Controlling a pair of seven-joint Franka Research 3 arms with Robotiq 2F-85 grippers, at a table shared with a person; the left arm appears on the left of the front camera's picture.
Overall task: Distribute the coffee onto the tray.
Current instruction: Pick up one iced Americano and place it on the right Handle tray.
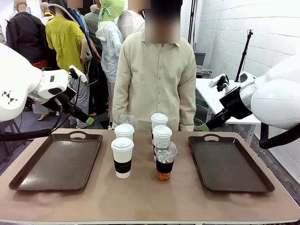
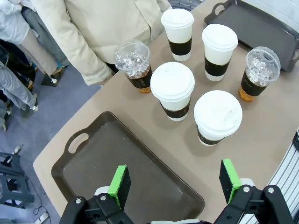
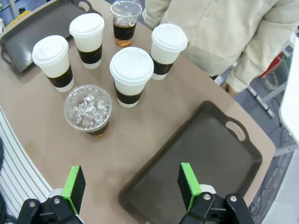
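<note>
Coffee cups (six) stand between trays; left hand, right hand gape empty.

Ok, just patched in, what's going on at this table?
Nothing is picked up yet. The left gripper and right gripper hang open above the table, holding nothing. Four white paper cups and two clear iced drinks stand clustered mid-table, between the left tray and right tray; no cup is on either. A person stands at the far side.
</note>
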